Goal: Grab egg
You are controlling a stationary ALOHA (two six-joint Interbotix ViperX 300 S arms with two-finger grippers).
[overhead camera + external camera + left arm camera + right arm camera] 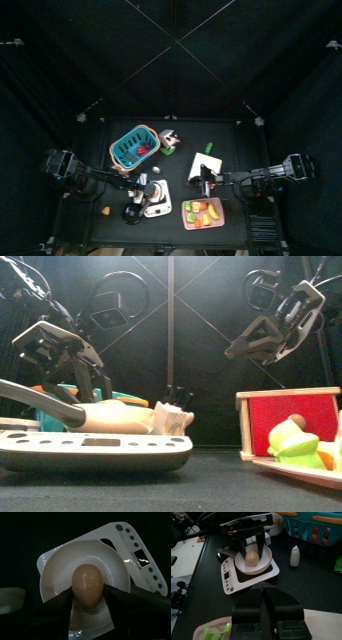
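The egg (87,584) is a smooth peach-tan oval lying in a white frying pan on a white toy induction cooker. My left gripper (88,596) has one jaw pressed against each side of the egg, which still rests in the pan. The right wrist view shows the same: left gripper (252,551) down over the egg (252,558) in the pan (266,563) on the cooker (232,581). In the top view the left gripper (143,188) is over the cooker (156,203). My right gripper (269,594) is shut and empty, held above the table right of the cooker (203,180).
A blue basket (134,146) stands behind the cooker. A small white bottle (295,556) stands between the cooker and the basket (314,527). A pink tray (203,212) of toy fruit lies at the front right. A tiny orange piece (104,211) lies at the front left.
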